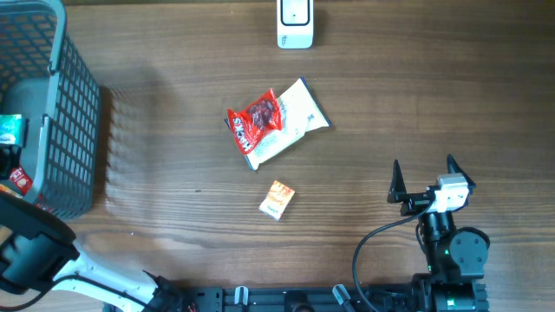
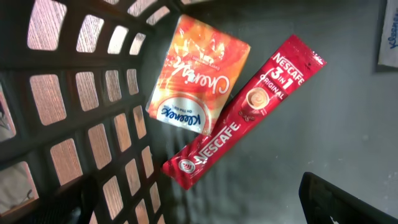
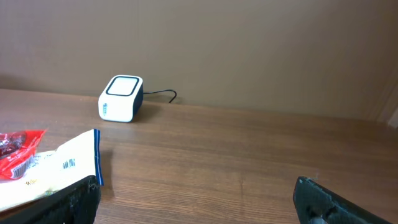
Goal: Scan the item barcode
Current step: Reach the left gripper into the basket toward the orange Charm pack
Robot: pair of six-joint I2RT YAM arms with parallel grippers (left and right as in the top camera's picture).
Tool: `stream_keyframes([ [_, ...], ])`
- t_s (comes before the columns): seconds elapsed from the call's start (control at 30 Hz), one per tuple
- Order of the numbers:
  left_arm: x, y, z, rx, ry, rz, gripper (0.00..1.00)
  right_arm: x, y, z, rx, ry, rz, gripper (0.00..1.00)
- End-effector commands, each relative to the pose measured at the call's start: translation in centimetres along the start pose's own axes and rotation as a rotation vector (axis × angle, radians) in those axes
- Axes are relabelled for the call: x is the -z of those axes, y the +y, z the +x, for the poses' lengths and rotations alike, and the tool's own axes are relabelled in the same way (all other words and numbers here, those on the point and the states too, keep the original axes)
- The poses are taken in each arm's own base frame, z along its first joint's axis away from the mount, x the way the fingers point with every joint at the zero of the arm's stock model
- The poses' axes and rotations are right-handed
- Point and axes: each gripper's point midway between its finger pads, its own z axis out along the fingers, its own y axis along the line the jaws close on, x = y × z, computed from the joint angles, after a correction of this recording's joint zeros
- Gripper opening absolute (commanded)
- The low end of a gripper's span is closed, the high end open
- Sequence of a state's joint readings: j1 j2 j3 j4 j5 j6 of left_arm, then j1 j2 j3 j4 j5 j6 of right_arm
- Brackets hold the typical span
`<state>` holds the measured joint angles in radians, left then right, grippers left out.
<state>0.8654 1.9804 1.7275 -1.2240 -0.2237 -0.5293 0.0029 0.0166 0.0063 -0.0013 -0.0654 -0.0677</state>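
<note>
Wood-grain worktop (image 1: 173, 225) fills the overhead view. At its far left stands one grey slotted basket (image 1: 74, 113), and the left arm (image 1: 35, 251) reaches into it from the near edge. The left gripper (image 2: 198, 198) hangs over the basket floor with its jaws spread wide. Both dark fingers show in the left wrist view.

Two packs lie flat below it, touching. One is an orange tissue pack (image 2: 199, 74) with "Kleenex" in blue on a white oval. The other is a red stick (image 2: 249, 112) reading "NESCAFÉ 3 IN 1 ORIGINAL", with "NESCAFÉ" printed again lower down. A pale corner of a third pack (image 2: 389, 37) is cut off by the frame edge.

Three items sit on the open worktop near the middle. A red packet (image 1: 258, 117) lies on top of a white packet (image 1: 295, 121) with a blue edge; their print is too small to read. A small orange sachet (image 1: 277, 200) lies apart, nearer the robot.

One white barcode scanner (image 1: 295, 24) sits at the far edge, well apart from the packets, with a dark cable (image 3: 163, 94) behind it.

At the right, the right gripper (image 1: 423, 165) hovers well above bare wood with its jaws spread wide.
</note>
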Motion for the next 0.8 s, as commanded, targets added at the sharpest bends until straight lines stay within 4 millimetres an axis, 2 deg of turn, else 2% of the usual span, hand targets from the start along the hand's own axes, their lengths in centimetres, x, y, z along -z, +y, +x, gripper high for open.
stream_keyframes([
  [0.0,-0.9,0.8,-0.1,0.009,0.01,-0.037,1.0,0.0,-0.5,0.0,-0.015,-0.002,0.023,1.0],
  [0.1,-1.2,0.8,0.1,0.008,0.014,-0.035,1.0,0.0,-0.5,0.0,-0.015,-0.002,0.023,1.0],
  [0.43,-4.6,-0.9,1.9,-0.078,0.058,0.05,1.0,0.0,-0.5,0.0,-0.015,-0.002,0.023,1.0],
  [0.63,-5.4,-1.2,1.5,-0.12,0.028,0.062,1.0,0.0,-0.5,0.0,-0.015,-0.002,0.023,1.0],
  [0.77,-6.0,-0.2,1.0,-0.139,-0.01,-0.001,0.98,0.0,-0.5,0.0,-0.015,-0.002,0.023,1.0],
])
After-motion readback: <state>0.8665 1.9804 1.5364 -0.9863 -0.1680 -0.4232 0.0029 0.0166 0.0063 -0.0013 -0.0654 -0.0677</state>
